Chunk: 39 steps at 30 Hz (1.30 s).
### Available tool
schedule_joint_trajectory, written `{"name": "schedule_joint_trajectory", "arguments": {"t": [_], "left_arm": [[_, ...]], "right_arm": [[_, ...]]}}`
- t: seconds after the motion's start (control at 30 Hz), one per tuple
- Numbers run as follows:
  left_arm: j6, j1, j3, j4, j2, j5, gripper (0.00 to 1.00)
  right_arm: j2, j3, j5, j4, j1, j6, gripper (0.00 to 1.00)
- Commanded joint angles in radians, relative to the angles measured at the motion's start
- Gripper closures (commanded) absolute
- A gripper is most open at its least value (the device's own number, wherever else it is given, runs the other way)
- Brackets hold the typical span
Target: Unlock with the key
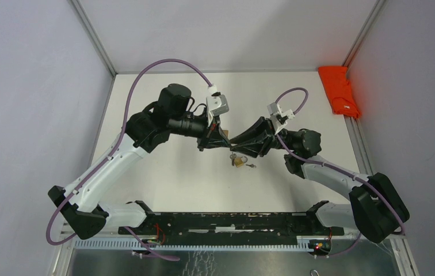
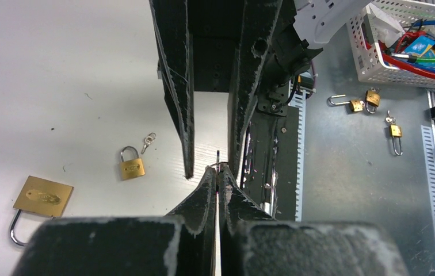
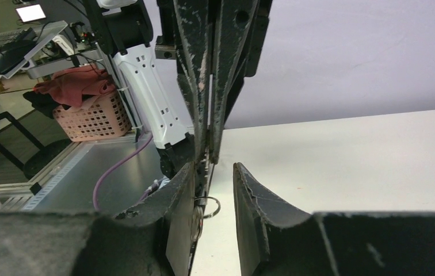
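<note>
Bright even light, faint soft shadows on table (image 1: 192,184), wrist cams blurry at bottom edge, bg sharp.

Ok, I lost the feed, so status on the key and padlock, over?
Left gripper shut on the key. Right gripper open, straddling the left's tips. Small padlock closed, lying untouched; loose key beside it.

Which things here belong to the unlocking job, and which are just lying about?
Job:
- left gripper, shut on the key
- right gripper, open
- small padlock and large padlock on the table; target unclear

Lying about:
- loose key
- three spare padlocks off the table
- white basket
- orange cloth
</note>
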Motion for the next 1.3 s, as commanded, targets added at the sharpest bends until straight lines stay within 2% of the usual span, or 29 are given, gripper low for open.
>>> {"name": "schedule_joint_trajectory", "arguments": {"t": [0.0, 0.33, 0.63, 0.77, 0.83, 1.0, 1.27], "left_arm": [[0.012, -0.004, 0.008, 0.069, -0.007, 0.023, 0.98], [0.012, -0.003, 0.007, 0.068, -0.012, 0.021, 0.98], [0.009, -0.004, 0.001, 0.071, -0.012, 0.023, 0.98], [0.011, -0.003, -0.010, 0.072, -0.017, 0.013, 0.98], [0.011, -0.003, -0.015, 0.072, -0.019, 0.005, 0.97], [0.014, -0.003, -0.029, 0.072, -0.023, -0.003, 0.96], [0.017, -0.003, -0.039, 0.075, -0.013, 0.012, 0.97]], "right_arm": [[0.001, -0.021, -0.016, 0.083, 0.021, 0.036, 0.64], [0.005, -0.040, -0.008, 0.080, 0.025, 0.028, 0.72], [-0.008, -0.032, 0.023, 0.042, 0.025, -0.002, 0.98], [-0.027, -0.041, 0.052, 0.018, 0.025, -0.019, 1.00], [-0.056, -0.044, 0.092, -0.074, 0.025, -0.070, 1.00], [-0.149, 0.002, 0.146, -0.430, 0.025, -0.265, 1.00], [-0.269, 0.075, 0.223, -0.719, 0.025, -0.444, 1.00]]}}
